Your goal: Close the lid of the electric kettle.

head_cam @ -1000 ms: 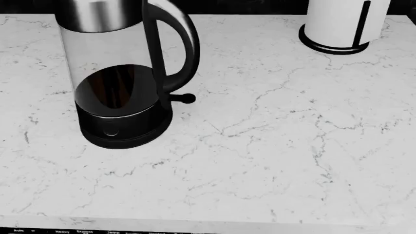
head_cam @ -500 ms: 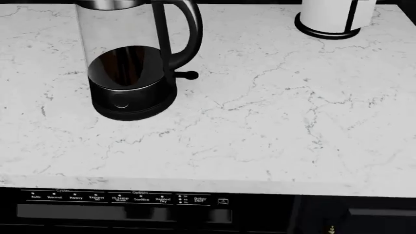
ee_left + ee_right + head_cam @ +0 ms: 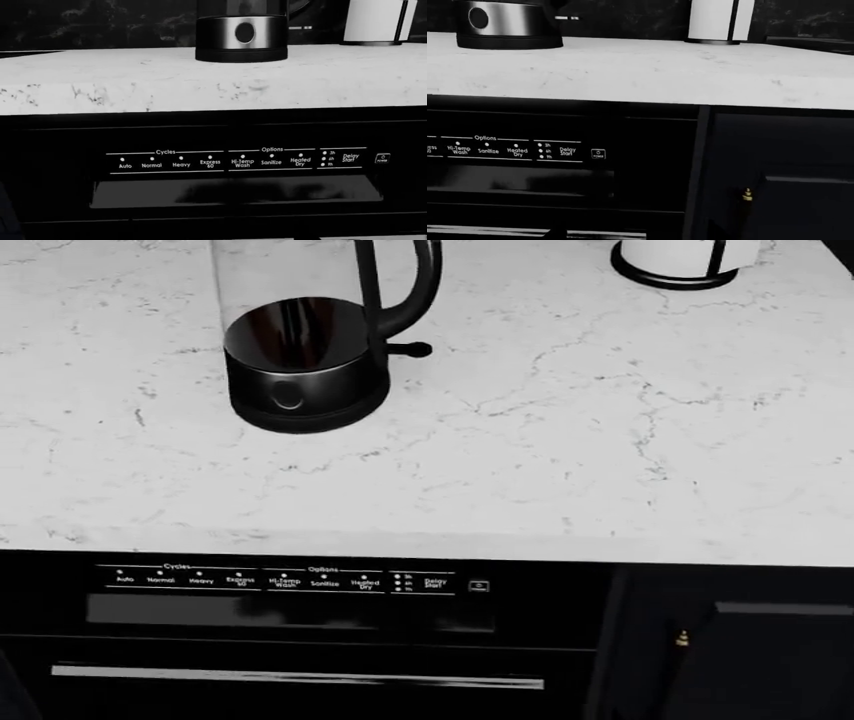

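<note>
The electric kettle (image 3: 310, 350) stands on the white marble counter (image 3: 507, 470) at the back left in the head view. Only its glass body, black base and black loop handle show; its top and the lid are cut off by the frame edge. Its steel-banded base also shows in the left wrist view (image 3: 241, 39) and in the right wrist view (image 3: 507, 25), both from just above counter height. The right gripper's fingertips just show at the bottom edge of the right wrist view.
A white cylinder on a black ring base (image 3: 678, 262) stands at the counter's back right. Below the counter's front edge is a black dishwasher panel (image 3: 287, 582) with a steel handle bar (image 3: 294, 677), and a dark cabinet door (image 3: 747, 650) at the right.
The head view has pulled back and tilted down: the kettle and white cylinder slid toward the top of the frame, and the counter's front edge, dishwasher panel and cabinet came into view.
</note>
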You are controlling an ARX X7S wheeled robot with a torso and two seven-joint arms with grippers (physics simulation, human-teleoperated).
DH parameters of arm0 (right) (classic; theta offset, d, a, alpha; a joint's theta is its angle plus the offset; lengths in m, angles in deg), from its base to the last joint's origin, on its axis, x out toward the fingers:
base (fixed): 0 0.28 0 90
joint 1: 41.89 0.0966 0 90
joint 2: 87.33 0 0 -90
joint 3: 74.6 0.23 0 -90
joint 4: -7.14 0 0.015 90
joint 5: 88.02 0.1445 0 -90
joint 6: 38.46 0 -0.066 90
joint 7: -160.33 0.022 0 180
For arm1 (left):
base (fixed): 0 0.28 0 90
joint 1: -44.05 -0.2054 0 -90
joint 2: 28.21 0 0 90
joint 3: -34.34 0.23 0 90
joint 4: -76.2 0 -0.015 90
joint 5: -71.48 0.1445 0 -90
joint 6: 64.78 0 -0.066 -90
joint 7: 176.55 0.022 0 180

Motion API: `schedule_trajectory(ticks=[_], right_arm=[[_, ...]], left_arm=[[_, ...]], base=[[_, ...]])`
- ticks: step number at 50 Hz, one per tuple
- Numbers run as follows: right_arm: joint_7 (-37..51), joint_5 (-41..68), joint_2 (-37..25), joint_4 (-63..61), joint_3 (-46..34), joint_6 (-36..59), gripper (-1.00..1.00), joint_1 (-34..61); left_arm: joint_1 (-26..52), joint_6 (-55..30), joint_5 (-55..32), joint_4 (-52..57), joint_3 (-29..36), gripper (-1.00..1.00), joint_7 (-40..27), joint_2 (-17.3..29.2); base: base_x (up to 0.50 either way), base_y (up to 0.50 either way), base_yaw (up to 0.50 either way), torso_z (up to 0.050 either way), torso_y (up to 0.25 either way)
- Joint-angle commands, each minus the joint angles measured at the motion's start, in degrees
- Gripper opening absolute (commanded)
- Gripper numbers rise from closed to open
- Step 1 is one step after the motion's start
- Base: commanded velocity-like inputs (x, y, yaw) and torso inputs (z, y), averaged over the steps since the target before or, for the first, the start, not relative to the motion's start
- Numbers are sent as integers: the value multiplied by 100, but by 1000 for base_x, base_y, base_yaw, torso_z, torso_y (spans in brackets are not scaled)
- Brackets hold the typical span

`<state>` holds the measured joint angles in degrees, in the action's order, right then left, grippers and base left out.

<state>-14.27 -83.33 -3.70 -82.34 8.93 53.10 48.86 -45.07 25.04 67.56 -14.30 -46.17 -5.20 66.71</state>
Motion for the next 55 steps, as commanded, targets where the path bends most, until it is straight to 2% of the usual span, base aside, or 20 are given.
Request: schedule_trajectory(ticks=[1,14,25,55], right_arm=[[72,6,-59,-42,-115,-4,100,-1],[139,41,-120,-32,-190,4,100,0],[188,198,-141,-55,-173,62,100,13],[273,322,-263,71,-274,27,100,95]], left_arm=[[8,0,-71,10,80,100,-89,88],[-1,-4,-172,43,143,100,-165,159],[20,-188,-149,90,247,100,-256,221],[120,-241,-234,-55,406,100,-408,291]], base=[[0,500,0,0,0],[0,500,0,0,0],[0,0,0,3,0],[0,0,0,50,0]])
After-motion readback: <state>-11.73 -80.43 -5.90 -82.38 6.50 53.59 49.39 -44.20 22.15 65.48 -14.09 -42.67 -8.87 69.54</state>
